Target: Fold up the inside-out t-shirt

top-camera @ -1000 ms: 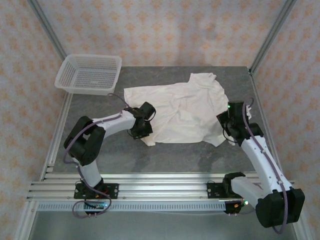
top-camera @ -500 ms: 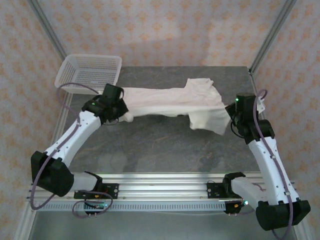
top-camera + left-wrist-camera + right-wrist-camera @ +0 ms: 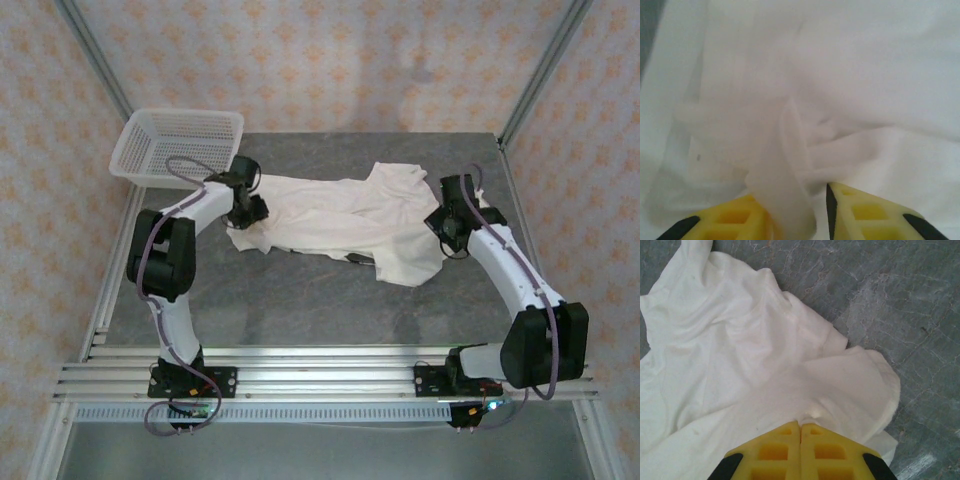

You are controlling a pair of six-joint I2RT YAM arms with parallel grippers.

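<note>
The inside-out t-shirt (image 3: 330, 215) is a cream-white, wrinkled cloth lying bunched in a band across the far half of the table. My left gripper (image 3: 247, 208) is at its left end. In the left wrist view the yellow fingers (image 3: 860, 210) stand apart, open. A loose fold of the t-shirt (image 3: 785, 190) hangs between them, resting against the left finger. My right gripper (image 3: 447, 225) is at the shirt's right end. Its jaws (image 3: 800, 424) are shut, pinching a pucker of the t-shirt (image 3: 730, 340). A small dark tag (image 3: 358, 259) shows at the shirt's near edge.
A white mesh basket (image 3: 180, 145) stands at the far left corner, just behind the left gripper. Grey tabletop (image 3: 320, 310) lies bare between the shirt and the arm bases. Frame posts rise at both far corners.
The near edge of the spread shirt was lifted and carried to the far side, stretched between both grippers. It now lies slack, and the left jaws are opening with a fold still between them.
</note>
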